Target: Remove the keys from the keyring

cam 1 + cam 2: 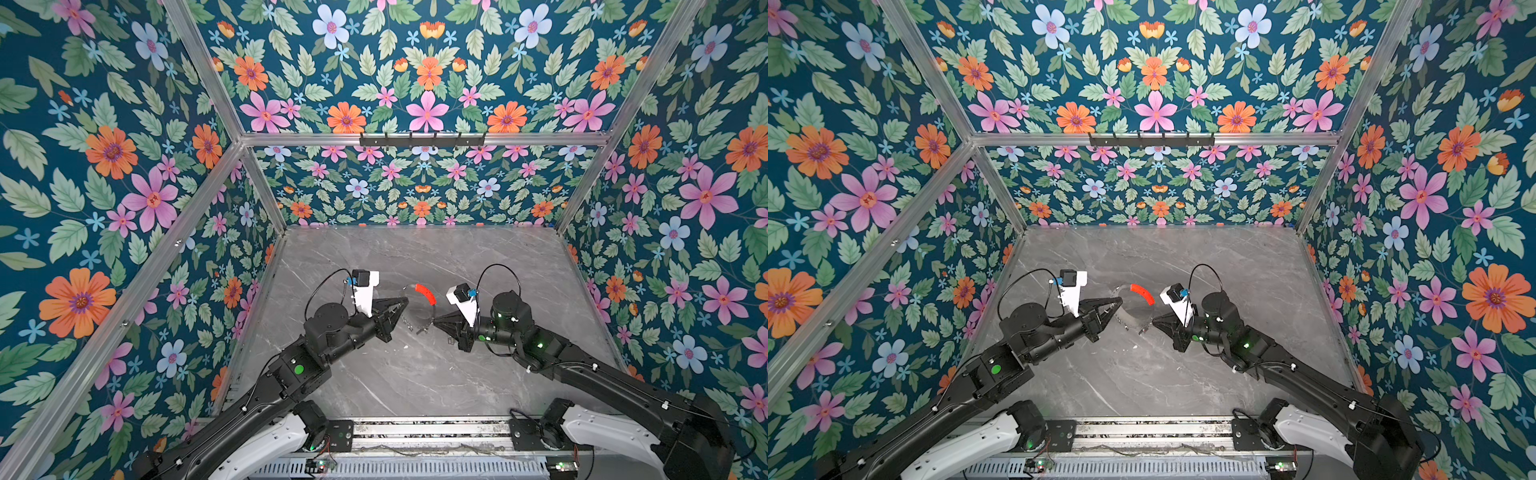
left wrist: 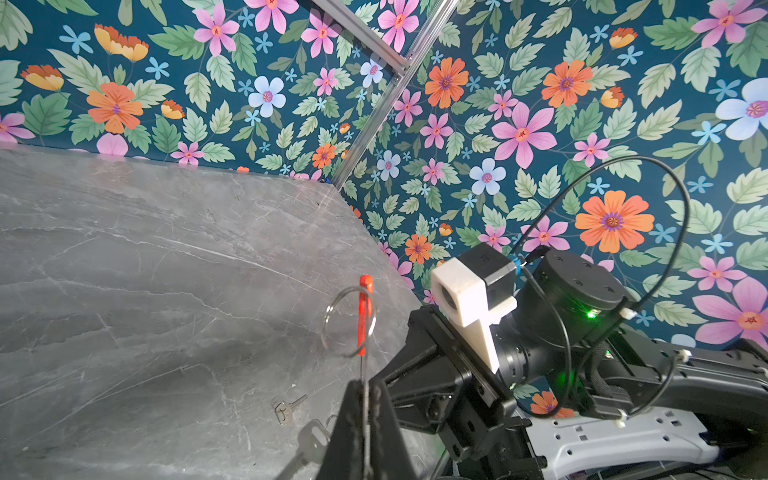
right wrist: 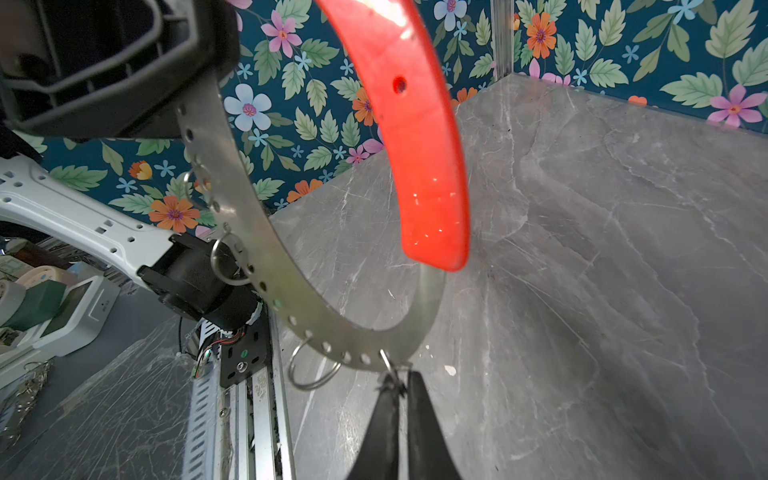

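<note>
The keyring (image 1: pixel 424 294) is a thin grey hoop with a red sleeve, held up between the arms in both top views (image 1: pixel 1142 294). My left gripper (image 2: pixel 365 384) is shut on its rim, which shows edge-on in the left wrist view, and grips its left side (image 1: pixel 404 305). My right gripper (image 3: pixel 401 380) is shut on a small split ring at the hoop's perforated band (image 3: pixel 291 307), opposite the left gripper (image 1: pixel 434 322). More split rings (image 3: pixel 309 374) hang from the rim. One of the keys (image 2: pixel 286 410) lies loose on the table; another key (image 2: pixel 311 442) hangs blurred beside my left fingers.
Grey marble tabletop (image 1: pixel 415 374) enclosed by floral walls on three sides. A black hook rail (image 1: pixel 422 140) is mounted on the back frame. An aluminium rail (image 1: pixel 432 432) carrying both arm bases runs along the front edge. A few white specks (image 3: pixel 450 370) lie on the table.
</note>
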`<move>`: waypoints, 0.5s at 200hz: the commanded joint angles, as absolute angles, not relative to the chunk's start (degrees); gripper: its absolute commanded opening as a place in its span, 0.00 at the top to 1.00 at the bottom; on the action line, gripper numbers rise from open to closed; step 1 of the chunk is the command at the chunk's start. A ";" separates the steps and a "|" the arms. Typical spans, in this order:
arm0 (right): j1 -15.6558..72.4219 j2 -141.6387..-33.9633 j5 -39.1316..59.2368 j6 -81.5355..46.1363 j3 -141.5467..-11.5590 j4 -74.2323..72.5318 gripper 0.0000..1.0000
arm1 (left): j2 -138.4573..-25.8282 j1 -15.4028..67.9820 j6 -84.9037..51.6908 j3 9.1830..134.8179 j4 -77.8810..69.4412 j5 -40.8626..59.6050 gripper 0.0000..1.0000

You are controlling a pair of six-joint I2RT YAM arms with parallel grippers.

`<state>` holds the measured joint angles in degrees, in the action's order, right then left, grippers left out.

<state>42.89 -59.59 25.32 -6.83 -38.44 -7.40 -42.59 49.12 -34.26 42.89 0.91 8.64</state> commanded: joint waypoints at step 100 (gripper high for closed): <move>42.90 -59.83 27.02 -5.98 -46.71 7.01 1.00 | -41.67 49.04 -32.42 42.75 3.14 4.37 0.96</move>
